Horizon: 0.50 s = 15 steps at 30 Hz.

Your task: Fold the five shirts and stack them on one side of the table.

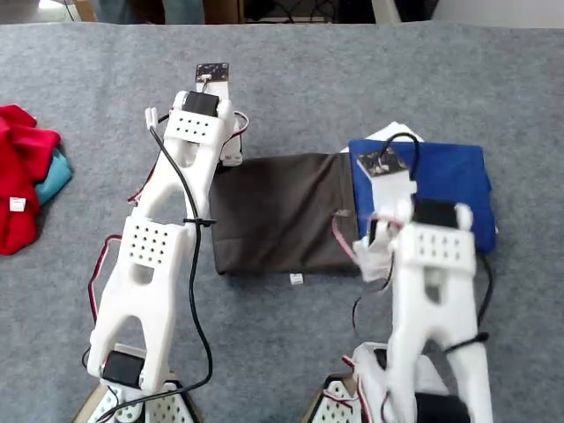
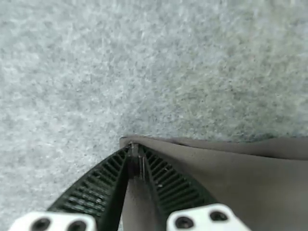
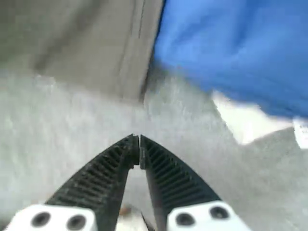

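Pinching the far left corner of the dark brown shirt (image 1: 282, 211), the left gripper (image 2: 134, 155) is clamped on fabric. That shirt lies flat mid-table, just beside the folded blue shirt (image 1: 441, 181). Over the grey table (image 1: 352, 79), the right gripper (image 3: 139, 144) hangs closed, empty.

On the table (image 1: 352, 79), a spread shirt (image 1: 282, 211) lies at centre, with a folded shirt (image 1: 445, 181) touching it at 3 o'clock. A layer (image 1: 394, 134) beneath the folded shirt pokes out at its 11 o'clock corner. A heap of shirts (image 1: 22, 181) sits well apart at 9 o'clock, by the table's edge. The left gripper (image 2: 135, 153) pinches the spread shirt's 11 o'clock corner. The right gripper (image 3: 139, 144), tips together, hangs over the table just off both shirts' edges.
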Each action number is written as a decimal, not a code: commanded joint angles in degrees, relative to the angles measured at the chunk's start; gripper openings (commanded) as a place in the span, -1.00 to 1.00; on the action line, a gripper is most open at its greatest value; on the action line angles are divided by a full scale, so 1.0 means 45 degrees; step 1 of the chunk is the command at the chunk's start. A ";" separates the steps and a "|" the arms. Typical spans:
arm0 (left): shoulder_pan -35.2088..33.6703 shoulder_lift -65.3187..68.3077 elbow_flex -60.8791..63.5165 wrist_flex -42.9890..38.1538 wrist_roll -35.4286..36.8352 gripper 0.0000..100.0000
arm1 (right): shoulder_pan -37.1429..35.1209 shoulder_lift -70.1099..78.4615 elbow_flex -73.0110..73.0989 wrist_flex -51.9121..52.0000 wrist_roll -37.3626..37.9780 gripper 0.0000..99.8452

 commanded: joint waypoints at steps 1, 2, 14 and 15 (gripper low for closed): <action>-0.0147 0.0020 -0.0459 0.0020 -0.0020 -0.94 | -0.1387 -0.0947 0.0908 -0.2559 -0.3302 -0.94; -0.0147 0.0020 -0.0459 0.0020 -0.0020 -0.94 | -0.1836 -0.0850 0.1143 -0.3204 -0.3829 -0.90; -0.0147 0.0020 -0.0459 0.0039 -0.0020 -0.94 | -0.2755 0.1651 0.2178 -0.7600 -0.8596 -0.35; -0.0147 0.0020 -0.0459 0.0039 -0.0020 -0.94 | -0.2755 0.1885 0.2120 -0.7736 -0.8811 -0.37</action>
